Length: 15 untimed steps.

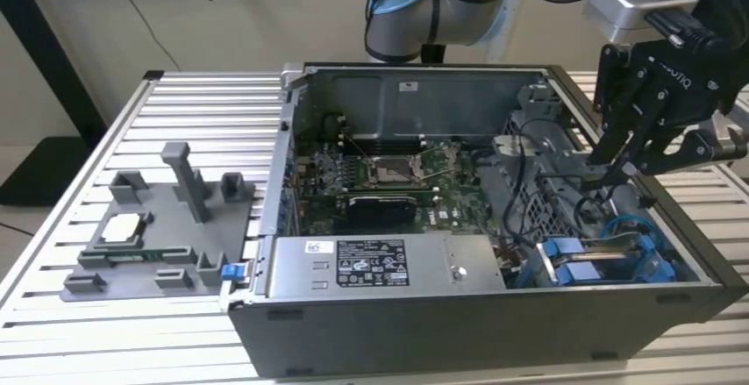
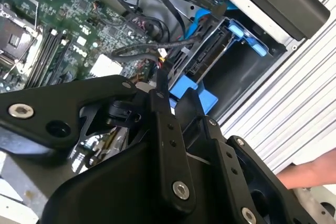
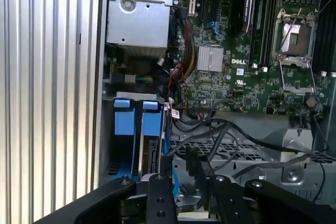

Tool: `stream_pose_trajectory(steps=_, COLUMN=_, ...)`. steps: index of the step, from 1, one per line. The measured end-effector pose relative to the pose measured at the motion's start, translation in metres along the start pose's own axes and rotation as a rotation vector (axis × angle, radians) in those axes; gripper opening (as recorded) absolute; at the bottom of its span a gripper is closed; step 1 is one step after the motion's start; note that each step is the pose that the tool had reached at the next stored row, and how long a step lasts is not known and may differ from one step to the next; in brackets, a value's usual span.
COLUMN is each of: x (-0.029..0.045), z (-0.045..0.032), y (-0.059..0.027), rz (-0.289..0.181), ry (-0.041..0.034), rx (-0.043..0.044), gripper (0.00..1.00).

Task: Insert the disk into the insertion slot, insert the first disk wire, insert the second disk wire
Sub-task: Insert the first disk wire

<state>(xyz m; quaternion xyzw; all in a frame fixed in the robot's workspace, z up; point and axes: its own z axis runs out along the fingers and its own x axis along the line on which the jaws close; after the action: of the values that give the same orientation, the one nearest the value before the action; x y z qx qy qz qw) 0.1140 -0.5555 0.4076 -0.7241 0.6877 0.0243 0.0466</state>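
Open computer case point(image 1: 468, 315) lies on slatted metal worktop point(image 1: 199, 104), side panel off, inside facing up. Arm point(image 1: 433, 3) reaches in from behind the case; the tool point(image 1: 617, 174) hangs over the case's end at the exterior view's right, tip down among loose black cables point(image 3: 220, 129), just above the drive area. The tool is open and not gripping anything; the tip sits against dark cables. The disk point(image 2: 207, 59) in its blue carrier sits inside the insertion slot point(image 2: 239, 80), at the case corner near the exterior view's lower right, standing on edge between blue rails, with blue tabs point(image 3: 128, 118) at the bay's open end. Cables run from the green motherboard point(image 1: 351, 188) area toward the disk's end; whether any is plugged into it cannot be told. Grey power supply point(image 1: 374, 267) with black-and-white label lies along the case's near wall, beside the bay. Silver processor socket point(image 1: 390, 170) sits mid-board, well apart from the tool. On the exterior view's left, a grey fixture point(image 1: 164, 218) stands on the worktop beside the case, holding small parts. A person's hand point(image 2: 310, 174) shows over the worktop slats outside the case in the second wrist view.
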Motion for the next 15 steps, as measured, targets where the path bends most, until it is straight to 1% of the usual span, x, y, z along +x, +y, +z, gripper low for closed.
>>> stream_pose_trajectory(steps=5, x=-0.0014, z=0.0058, y=0.0009, rz=-0.004, ry=0.0007, rx=0.0131, gripper=1.00)
stream_pose_trajectory(steps=9, x=-0.0035, z=0.0096, y=0.0038, rz=-0.005, ry=0.0009, rx=0.0195, gripper=1.00)
stream_pose_trajectory(steps=15, x=-0.0044, z=0.0165, y=0.0059, rz=-0.007, ry=0.0017, rx=0.0362, gripper=1.00)
